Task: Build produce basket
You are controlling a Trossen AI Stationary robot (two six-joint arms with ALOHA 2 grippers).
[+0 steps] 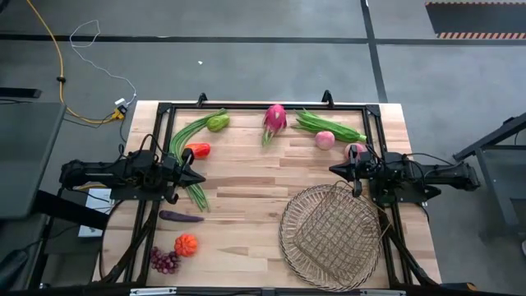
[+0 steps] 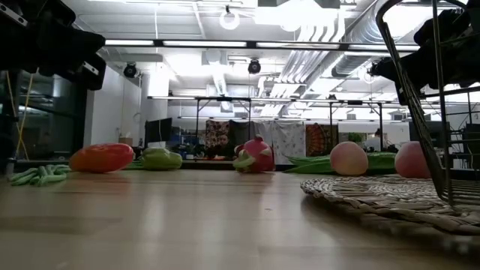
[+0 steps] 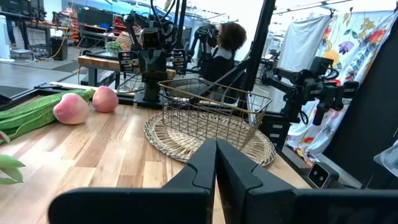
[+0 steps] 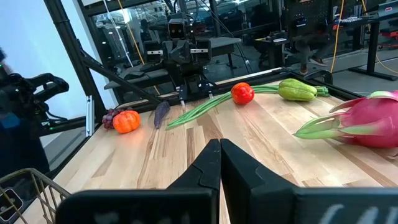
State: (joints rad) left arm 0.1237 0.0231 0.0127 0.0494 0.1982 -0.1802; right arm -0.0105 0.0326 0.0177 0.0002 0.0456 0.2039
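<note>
- My left gripper (image 1: 200,177) hangs over the table's left side, fingers pressed together and holding nothing.
- My right gripper (image 1: 334,169) hangs at the right, just above the basket's far rim, fingers closed and empty too.
- The basket (image 1: 331,237) sits empty at the near right corner.
- The dragon fruit (image 1: 274,119), two peaches (image 1: 325,139) and green beans (image 1: 329,126) lie along the far edge.
- The red pepper (image 1: 197,150), green pepper (image 1: 218,122), eggplant (image 1: 181,217), pumpkin (image 1: 186,244) and grapes (image 1: 165,261) lie on the left.

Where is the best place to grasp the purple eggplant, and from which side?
Probably the middle of the eggplant, from straight above, fingers across its narrow width. It lies flat and long on the table, clear of the pumpkin and beans.
</note>
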